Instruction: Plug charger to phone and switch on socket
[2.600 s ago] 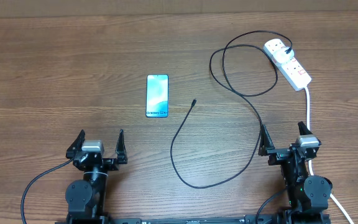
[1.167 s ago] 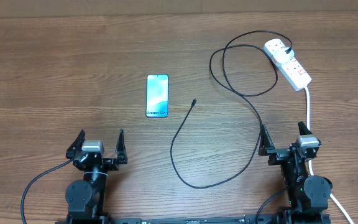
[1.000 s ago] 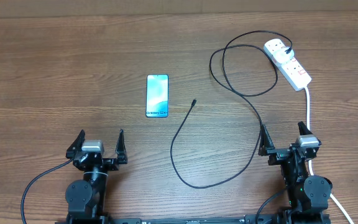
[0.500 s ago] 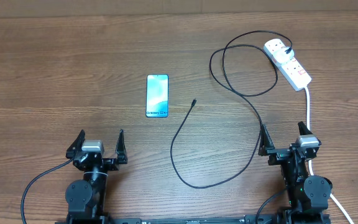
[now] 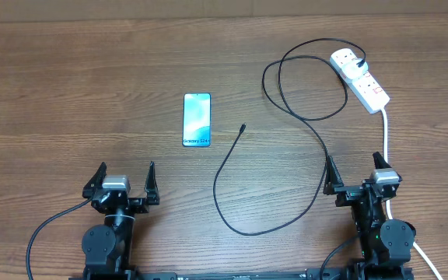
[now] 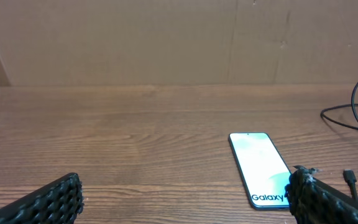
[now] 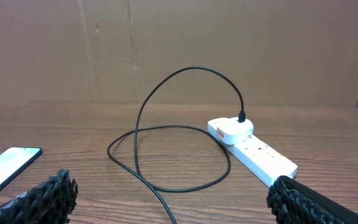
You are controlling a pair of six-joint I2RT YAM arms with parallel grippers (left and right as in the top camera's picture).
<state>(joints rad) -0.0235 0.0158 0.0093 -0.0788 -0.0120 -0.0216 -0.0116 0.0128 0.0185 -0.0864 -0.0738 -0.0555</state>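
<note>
Nothing's moved since the earlier frame, both arms parked at the near edge of the brown wooden table (image 5: 68, 78). Left pincer (image 5: 125, 173) and right pincer (image 5: 354, 171) both have fingers spread wide, gripping nothing. That slim blue-teal Galaxy phone (image 5: 197, 120) lies flat, well ahead of the left pincer and a bit to its right. Long thin black charger cable (image 5: 218, 175) has its small connector tip (image 5: 243, 127) near the phone, not touching. White power strip socket (image 5: 361, 78) sits far ahead of the right pincer.
</note>
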